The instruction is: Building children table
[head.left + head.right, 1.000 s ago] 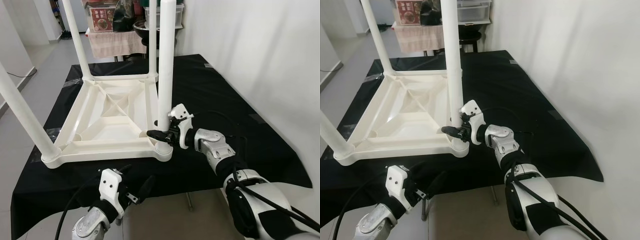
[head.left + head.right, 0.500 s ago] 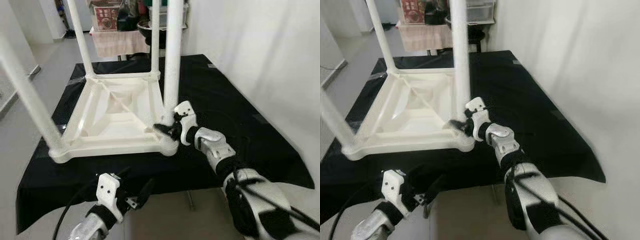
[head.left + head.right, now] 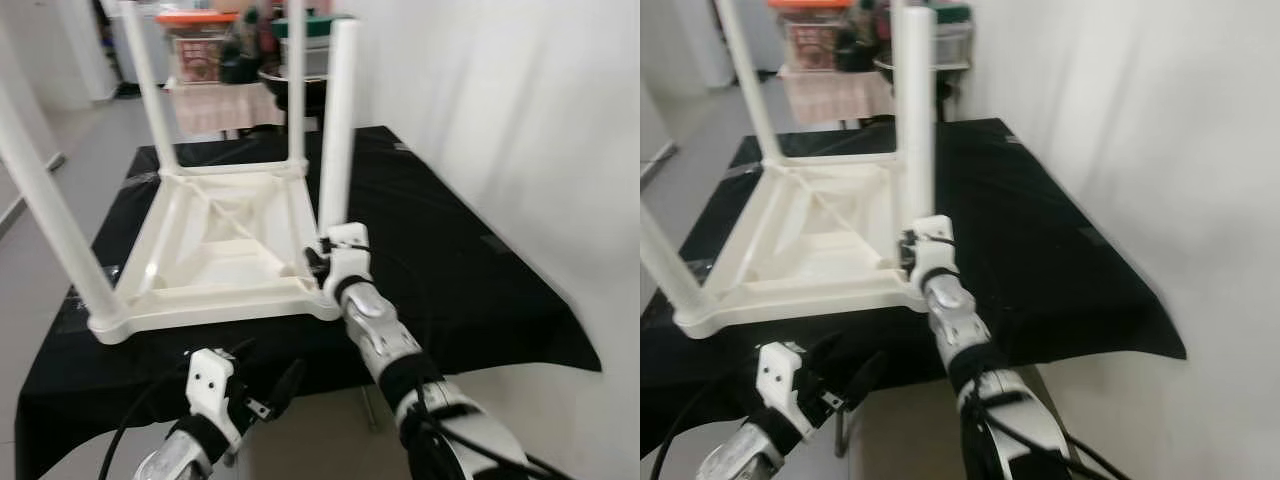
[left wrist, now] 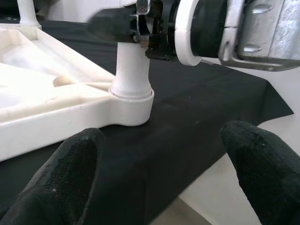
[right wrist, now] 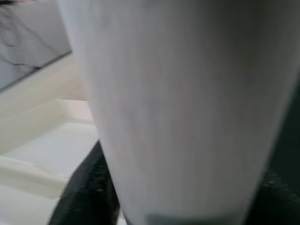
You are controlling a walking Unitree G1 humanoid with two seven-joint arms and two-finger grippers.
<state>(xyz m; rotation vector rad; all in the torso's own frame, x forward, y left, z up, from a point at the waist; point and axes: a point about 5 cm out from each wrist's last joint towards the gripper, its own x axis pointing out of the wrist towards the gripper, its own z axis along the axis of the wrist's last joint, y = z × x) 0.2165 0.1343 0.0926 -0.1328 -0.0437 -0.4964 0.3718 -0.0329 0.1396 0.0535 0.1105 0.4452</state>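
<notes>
A white kids' table (image 3: 220,240) lies upside down on a black cloth (image 3: 430,260) over the surface, w/ its legs sticking straight up. The right claw (image 3: 318,262) is at the bottom of the near right leg (image 3: 336,120), right where the leg goes into the corner socket (image 4: 131,101). In the left wrist view one black finger (image 4: 110,24) of the right claw sticks out across that leg, just above the socket. In the right wrist view the white leg is very close up, w/ a dark finger (image 5: 89,187) on one side of it and more dark on the other side, so the right claw looks closed around the leg. The left claw (image 3: 262,385) hangs lower down, nearer the robot than the right claw and off the front edge of the cloth. Its two fat black fingertips (image 4: 70,164) are spread wide apart and hold nothing. Past the right claw, on the far side of the table, are two more legs, and the near left leg (image 3: 50,220) stands well off to the left of it. Behind the surface there's another small table w/ boxes (image 3: 195,50) on it, all blurry.
</notes>
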